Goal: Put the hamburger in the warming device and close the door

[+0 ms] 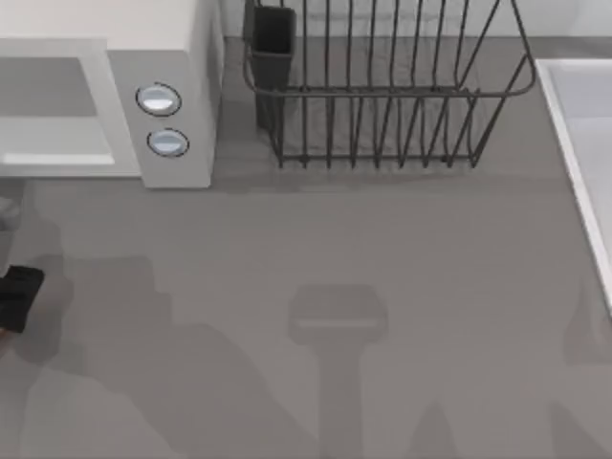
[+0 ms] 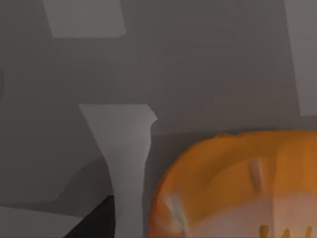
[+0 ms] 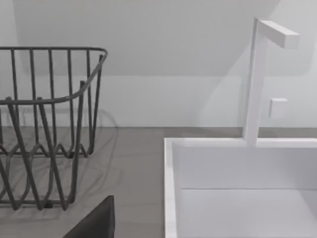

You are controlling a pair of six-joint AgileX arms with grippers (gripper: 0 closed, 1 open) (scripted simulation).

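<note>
The rounded orange-tan hamburger bun with pale patches (image 2: 237, 188) sits very close under the left wrist camera, over a grey surface. Whether the left claw (image 1: 17, 296) is clamped on it cannot be told, since the fingers are not clearly shown. From above, that claw is a dark shape at the left edge of the grey counter (image 1: 382, 287), just in front of the large boxy white warming device (image 1: 177, 124) with its two round silver-blue knobs (image 1: 159, 99).

The appliance's front reads as a grey, white-framed panel (image 1: 53, 105) beside the knob strip; whether this is the door or the open cavity is unclear from above.

The step in hand looks like carrying the hamburger towards the appliance. The next move probably calls for easing it into the cavity, letting go, then swinging the door shut.

Beyond the appliance, a dark wire dish rack (image 1: 382, 86) stands at the counter's back. Further right is a white sink basin (image 3: 237, 188) with a square white tap (image 3: 257, 79), which the right wrist camera faces. Whether the right claw is open or closed cannot be told.
</note>
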